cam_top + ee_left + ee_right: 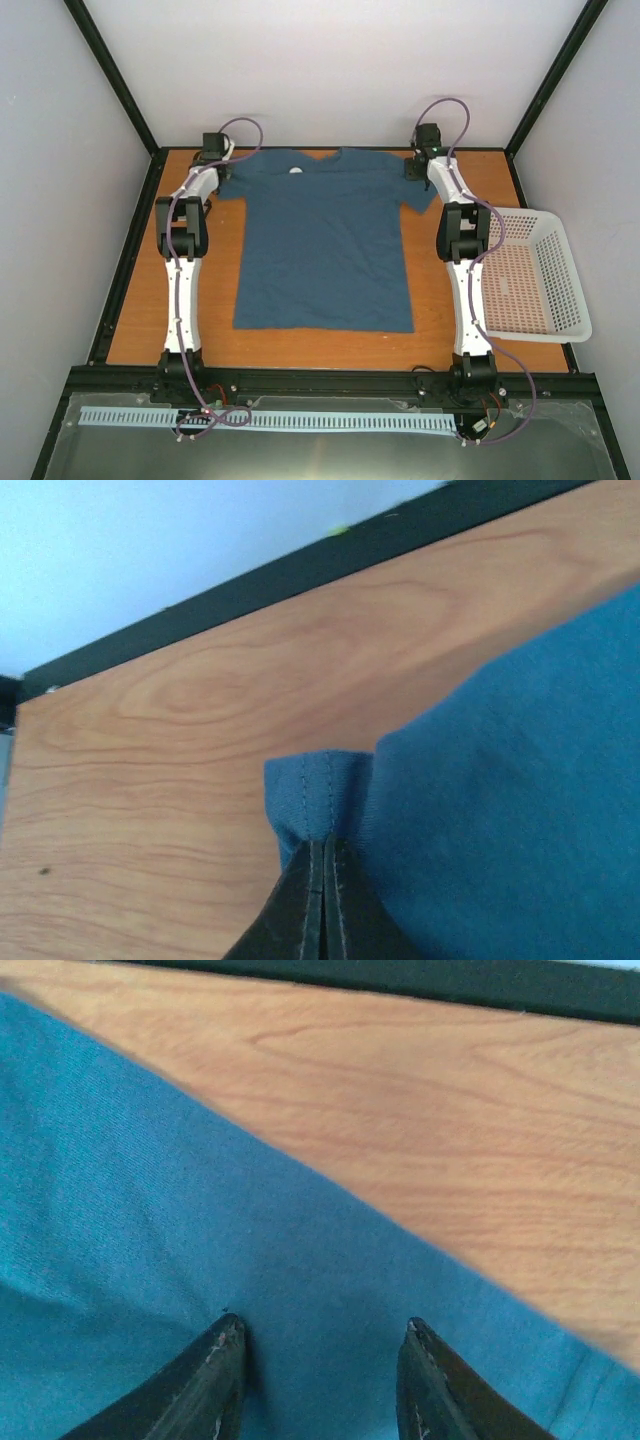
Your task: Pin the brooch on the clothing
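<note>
Light wooden bench (140, 310): dark teal-blue short-sleeved T-shirt (325, 250) lies flat, hem toward the arm bases, round neck at the far end. White plastic mesh basket (575, 300) sits to its right, apart from the shirt, close beside the right arm. Further back, left tool (322, 845) is pressed together, pinching the left sleeve hem, and the fabric puckers at the tips. Right tool (322, 1328) is spread over the right sleeve; can't tell if it touches. Tiny white brooch (296, 171) sits at the neckline, left of centre.
</note>
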